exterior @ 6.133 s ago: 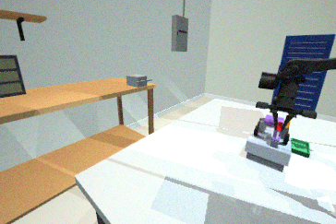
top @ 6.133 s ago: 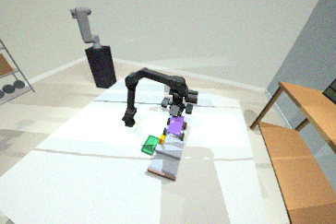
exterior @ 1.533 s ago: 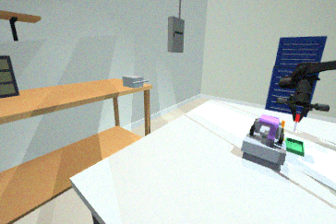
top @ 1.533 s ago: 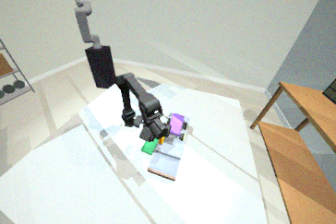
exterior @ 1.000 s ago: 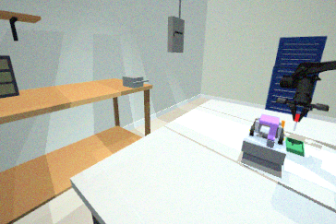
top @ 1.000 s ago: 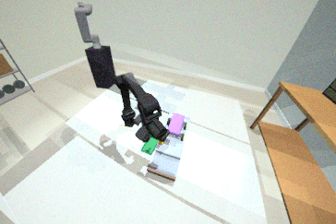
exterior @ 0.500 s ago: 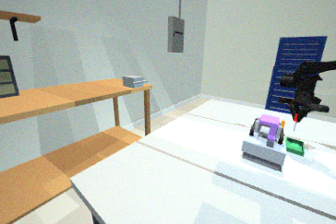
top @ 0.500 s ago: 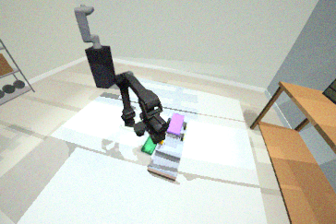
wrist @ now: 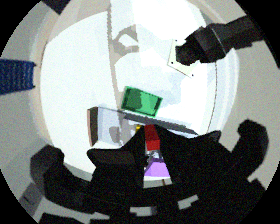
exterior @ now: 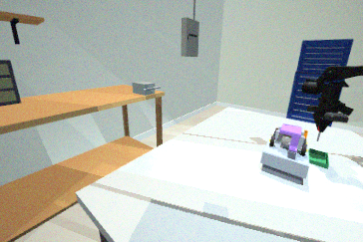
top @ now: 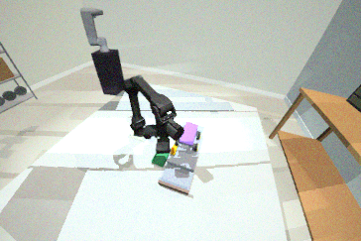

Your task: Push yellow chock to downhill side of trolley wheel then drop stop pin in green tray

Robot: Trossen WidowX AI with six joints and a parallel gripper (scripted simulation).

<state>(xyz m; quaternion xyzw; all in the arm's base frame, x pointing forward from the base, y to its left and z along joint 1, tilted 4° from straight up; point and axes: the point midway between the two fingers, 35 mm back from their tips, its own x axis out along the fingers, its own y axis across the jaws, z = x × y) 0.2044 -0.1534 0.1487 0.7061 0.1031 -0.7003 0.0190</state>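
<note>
My gripper (exterior: 321, 127) (wrist: 148, 127) is shut on the red-headed stop pin. The pin's red head (wrist: 152, 138) is between the fingertips, and its thin shaft (exterior: 318, 136) hangs below them, clear of the ramp. The green tray (top: 160, 160) (exterior: 319, 158) (wrist: 141, 101) is beside the ramp, with the gripper raised above and near it. The purple trolley (top: 188, 133) (exterior: 291, 129) (wrist: 156, 169) stands on the grey ramp (top: 176, 178) (exterior: 283, 162) (wrist: 107, 128). The yellow chock (top: 174, 150) (wrist: 138, 128) is on the trolley's tray side, close to a wheel; whether they touch is unclear.
The ramp and tray stand on the white table (top: 233, 192) (exterior: 199, 168). A wooden workbench (top: 324, 113) (exterior: 85, 100) is off to one side. A blue louvred panel (exterior: 319, 79) (wrist: 12, 77) stands behind the arm in the exterior view.
</note>
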